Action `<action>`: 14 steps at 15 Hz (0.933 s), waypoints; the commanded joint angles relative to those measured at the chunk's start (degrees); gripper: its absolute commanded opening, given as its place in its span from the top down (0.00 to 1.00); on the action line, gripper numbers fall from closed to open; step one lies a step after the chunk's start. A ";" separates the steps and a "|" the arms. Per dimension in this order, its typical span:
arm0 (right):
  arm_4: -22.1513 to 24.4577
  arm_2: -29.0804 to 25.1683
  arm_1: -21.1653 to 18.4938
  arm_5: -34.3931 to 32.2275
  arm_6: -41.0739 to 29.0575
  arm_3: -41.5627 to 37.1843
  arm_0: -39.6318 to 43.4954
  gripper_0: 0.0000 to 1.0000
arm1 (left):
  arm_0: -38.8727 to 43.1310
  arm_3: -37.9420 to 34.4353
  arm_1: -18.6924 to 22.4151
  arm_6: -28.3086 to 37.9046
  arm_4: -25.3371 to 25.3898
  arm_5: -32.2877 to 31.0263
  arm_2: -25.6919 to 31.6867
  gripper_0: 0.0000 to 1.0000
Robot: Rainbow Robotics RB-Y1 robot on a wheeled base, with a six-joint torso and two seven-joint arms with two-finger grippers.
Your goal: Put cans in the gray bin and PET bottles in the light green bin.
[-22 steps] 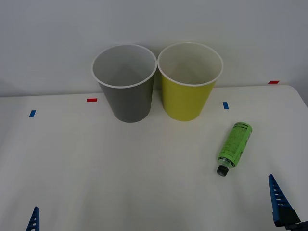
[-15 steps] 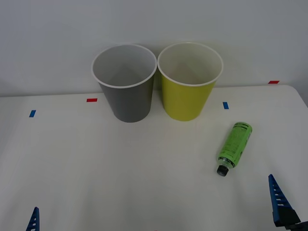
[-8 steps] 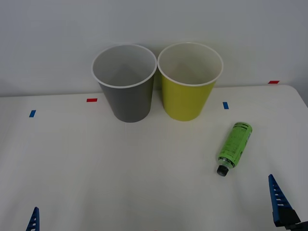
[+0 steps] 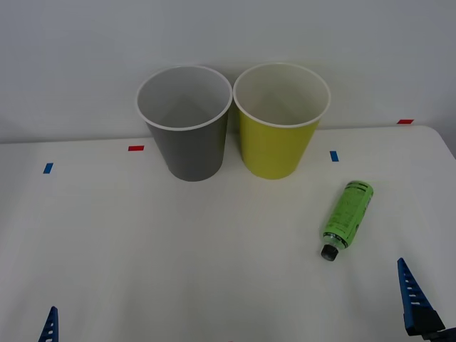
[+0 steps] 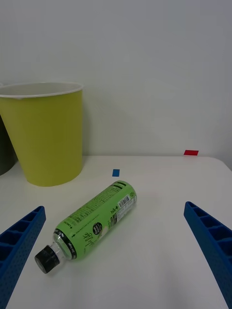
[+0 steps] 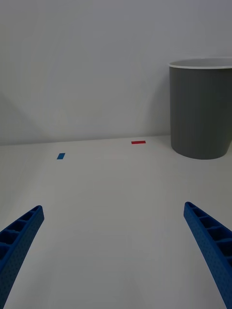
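Broadly, the white surface (image 4: 178, 249) carries the gray bin (image 4: 187, 146) and the light green bin (image 4: 278, 142) side by side near its far edge, both upright. Toward the right edge lies the PET bottle (image 4: 346, 217) on its side, black cap pointing at the near edge. At the near right corner waits the right tool (image 5: 116, 251), fingers spread wide; the left tool (image 6: 116, 251) sits likewise spread at the near left corner. Best to close across the bottle's labelled middle, square to its length, since it would likely roll.
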 commanded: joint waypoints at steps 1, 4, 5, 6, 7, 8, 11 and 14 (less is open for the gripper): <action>0.00 0.00 0.00 0.00 0.00 0.00 0.00 0.00 | 0.00 0.00 0.00 0.00 0.00 0.00 0.00 0.00; 0.00 0.00 0.00 0.00 0.00 0.00 0.00 0.00 | 0.00 0.00 0.00 0.00 0.00 0.00 0.00 0.00; 0.00 0.00 0.00 0.00 0.00 0.00 0.00 0.00 | 0.00 0.00 0.00 0.00 0.00 0.00 0.00 0.00; 0.00 0.00 0.00 0.00 0.00 0.00 0.00 0.00 | 0.00 0.00 0.00 0.00 0.00 0.00 0.00 0.00; 0.00 0.00 0.00 0.00 0.00 0.00 0.00 0.00 | 0.00 0.00 0.00 0.00 0.00 0.00 0.00 0.00; 0.00 0.00 0.00 0.00 0.00 0.00 0.00 0.00 | 0.00 0.00 0.00 0.00 0.00 0.00 0.00 0.00; 0.53 0.26 1.85 -1.41 0.00 3.78 -0.70 0.00 | 0.00 0.00 0.00 0.00 0.00 0.00 0.00 0.00; -0.26 0.18 1.76 -1.93 -0.09 3.87 -0.26 0.00 | 0.00 0.00 0.00 0.00 0.00 0.00 0.00 0.00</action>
